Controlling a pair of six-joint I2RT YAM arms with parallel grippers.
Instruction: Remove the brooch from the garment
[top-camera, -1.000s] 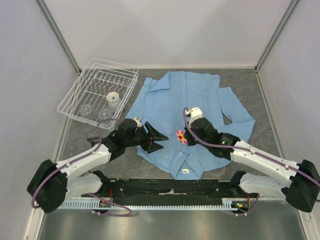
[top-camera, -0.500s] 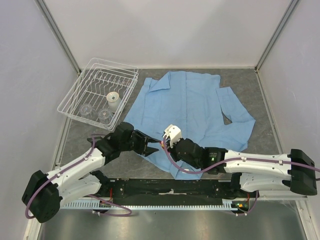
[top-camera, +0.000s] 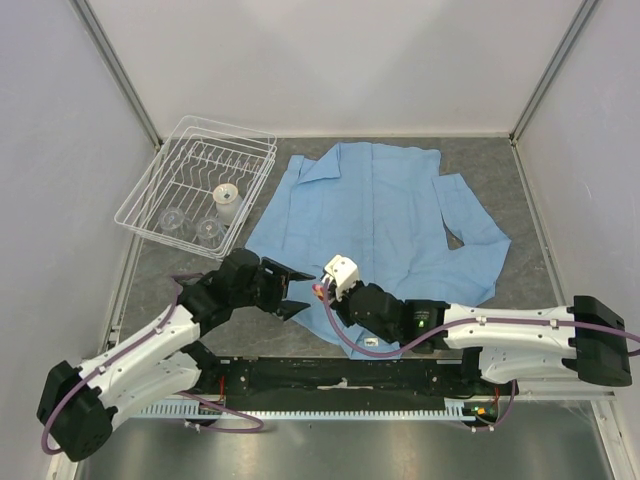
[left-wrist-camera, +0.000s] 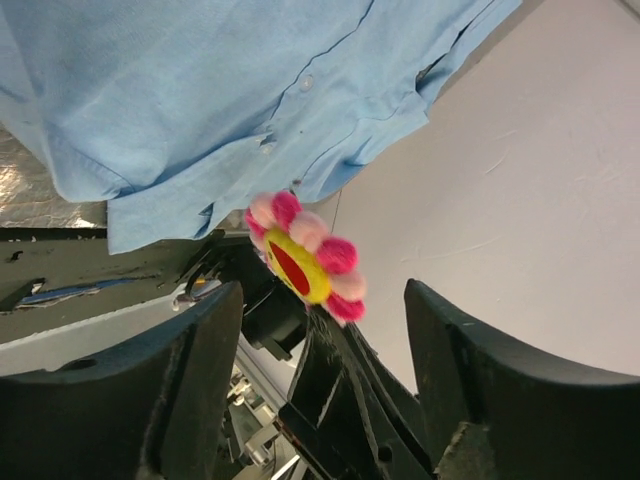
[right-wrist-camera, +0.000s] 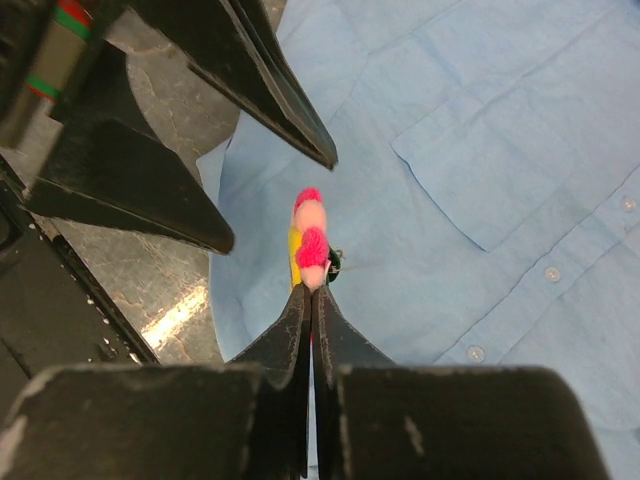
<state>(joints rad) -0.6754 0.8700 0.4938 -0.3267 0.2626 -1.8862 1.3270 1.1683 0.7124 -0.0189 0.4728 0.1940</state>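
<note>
- Two fingers of the right gripper (right-wrist-camera: 310, 292) are pressing fully together, pinching the brooch (right-wrist-camera: 308, 238) by its lower edge. Its pink petals and yellow centre are standing edge-on above the tips.
- Left gripper (left-wrist-camera: 320, 300) is hanging with its jaws spread wide, gripping nothing. The brooch is showing between them, seemingly touching neither.
- Brooch is sitting lifted off the cloth, above the near left part of the garment (top-camera: 380, 205), close to the near edge of the worktop (top-camera: 525, 190).
- Garment is lying flat and spread out, its collar pointing toward the near edge.
- Step in hand, as a judgement: the pin is looking already freed, and the carrying-off is beginning. The next move is calling for taking it clear of the shirt and setting it on bare worktop, or passing it to the waiting wide jaws.
- Dish rack (top-camera: 150, 172) is occupying the far left corner, holding a few small vessels.
- Writing: a small white collar label (top-camera: 371, 343) is showing, too small for reading. No brands are showing.
</note>
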